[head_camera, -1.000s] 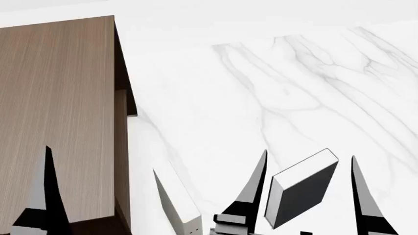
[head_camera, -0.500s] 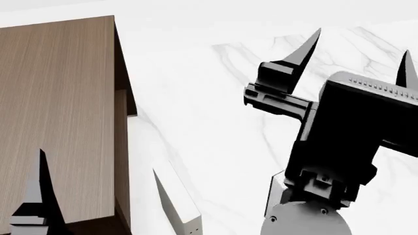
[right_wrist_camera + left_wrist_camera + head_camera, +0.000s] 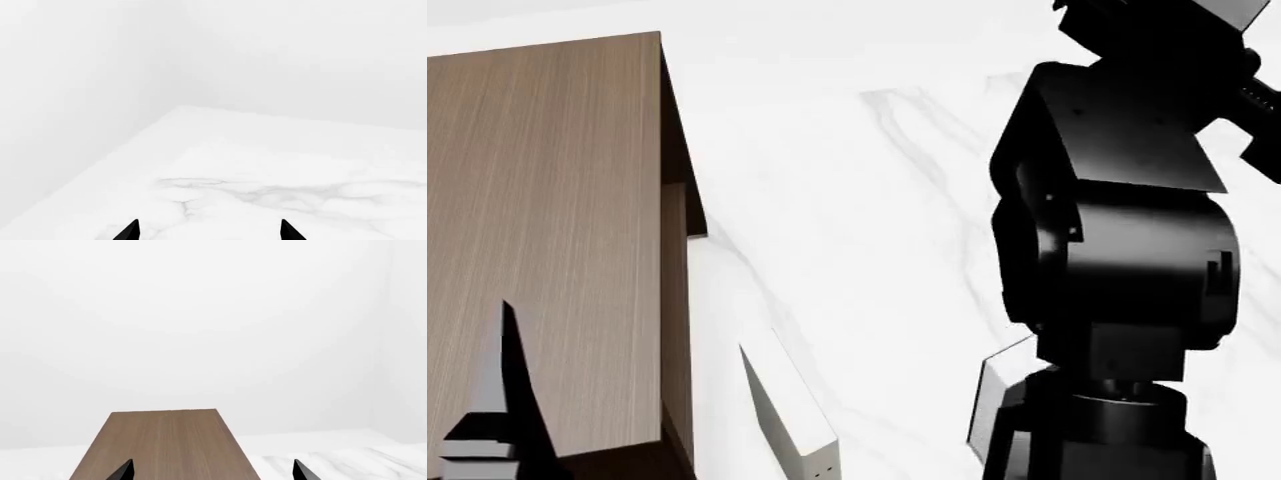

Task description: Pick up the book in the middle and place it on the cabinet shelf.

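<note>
The book [image 3: 1001,368] stands on the marble at the bottom of the head view; only a corner of its white page edge and grey cover shows behind my raised right arm [image 3: 1121,250]. The brown wood-grain cabinet shelf [image 3: 547,200] fills the left side, and its flat top [image 3: 167,445] lies under my left gripper [image 3: 212,471], which is open and empty. One left finger [image 3: 505,390] shows over the cabinet top. My right gripper [image 3: 209,231] is open and empty, high above the marble and well away from the book.
A pale off-white book [image 3: 787,415] stands just right of the cabinet. White veined marble [image 3: 868,200] stretches to the back, meeting white walls at a corner [image 3: 180,107]. My right arm blocks much of the right side in the head view.
My open right gripper, which flanked the book a second ago, has swung up and away without it. The book stays in place. My left finger drifted slightly left.
</note>
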{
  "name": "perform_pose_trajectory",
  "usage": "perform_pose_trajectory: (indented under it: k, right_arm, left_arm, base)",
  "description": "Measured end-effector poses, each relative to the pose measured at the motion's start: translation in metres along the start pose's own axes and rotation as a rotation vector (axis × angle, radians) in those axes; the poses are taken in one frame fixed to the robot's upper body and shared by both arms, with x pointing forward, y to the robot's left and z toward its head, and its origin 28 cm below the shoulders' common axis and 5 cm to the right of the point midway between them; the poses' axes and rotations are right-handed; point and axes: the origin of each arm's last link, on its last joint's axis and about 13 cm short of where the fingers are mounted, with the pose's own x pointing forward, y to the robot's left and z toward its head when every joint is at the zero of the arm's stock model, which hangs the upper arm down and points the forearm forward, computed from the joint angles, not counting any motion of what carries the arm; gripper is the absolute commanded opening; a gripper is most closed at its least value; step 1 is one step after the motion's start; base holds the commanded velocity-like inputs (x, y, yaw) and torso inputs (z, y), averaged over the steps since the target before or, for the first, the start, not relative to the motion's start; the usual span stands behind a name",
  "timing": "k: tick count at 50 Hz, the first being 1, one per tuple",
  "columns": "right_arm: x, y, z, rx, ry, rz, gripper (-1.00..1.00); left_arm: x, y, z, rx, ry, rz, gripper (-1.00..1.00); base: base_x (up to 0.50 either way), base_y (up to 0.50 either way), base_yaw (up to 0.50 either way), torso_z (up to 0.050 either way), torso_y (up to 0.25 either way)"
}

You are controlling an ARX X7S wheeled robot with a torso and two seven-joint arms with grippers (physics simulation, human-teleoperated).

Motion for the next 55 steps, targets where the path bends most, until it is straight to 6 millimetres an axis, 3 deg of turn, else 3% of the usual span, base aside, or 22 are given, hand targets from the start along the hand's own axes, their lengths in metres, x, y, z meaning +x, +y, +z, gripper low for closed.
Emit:
perform_pose_trajectory:
  k: [12, 29, 55]
  right_arm:
    - [0.019, 0.012, -0.003, -0.043, 0.157, -0.252, 1.00]
    - [0.022, 0.008, -0.038, -0.214, 0.330, -0.463, 1.00]
    - [0.014, 0.013, -0.081, -0.269, 0.536, -0.387, 1.00]
  left_arm:
    - [0.000, 0.000, 0.002, -0.004, -0.009, 0.000, 1.00]
    - [0.000, 0.003, 0.006, -0.014, -0.019, 0.012, 1.00]
    - [0.000, 0.003, 0.007, -0.025, -0.021, 0.016, 1.00]
  base:
    - [0.00, 0.00, 0.00, 0.000, 0.000]
    - [0.00, 0.00, 0.00, 0.000, 0.000]
    - [0.00, 0.00, 0.00, 0.000, 0.000]
